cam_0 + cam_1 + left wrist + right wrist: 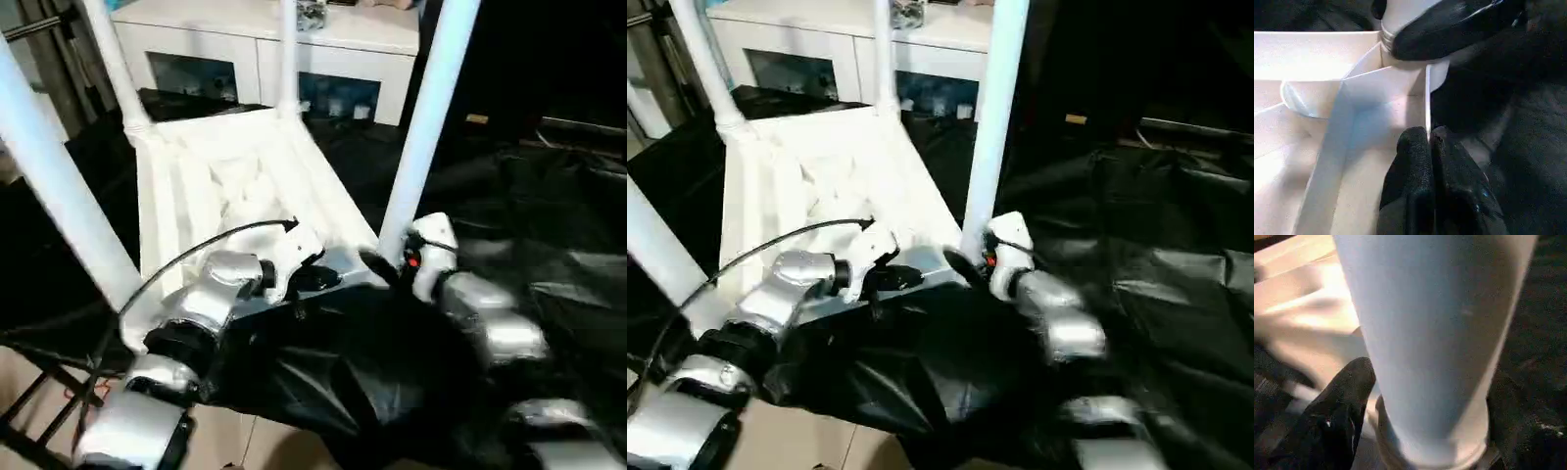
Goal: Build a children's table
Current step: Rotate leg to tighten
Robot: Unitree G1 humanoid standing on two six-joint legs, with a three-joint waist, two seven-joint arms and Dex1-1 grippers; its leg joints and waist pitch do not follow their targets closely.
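Note:
The white tabletop (225, 186) lies upside down on black cloth, ribbed underside up. Legs stand in its corner sockets: near right (431, 108), near left (49, 186), far left (113, 59) and far right (288, 49). My left gripper (328, 279) is shut on the thin near rim (1427, 112) of the tabletop, close to the near right corner. My right gripper (387, 262) clasps the base of the near right leg (1435, 333); one black finger (1347, 401) presses against the leg just above its socket.
A white cabinet (265, 49) with glass doors stands behind the tabletop. Crumpled black cloth (549, 225) covers the ground to the right and in front. A beige floor strip (39, 382) and a black metal frame (39, 431) show at the near left.

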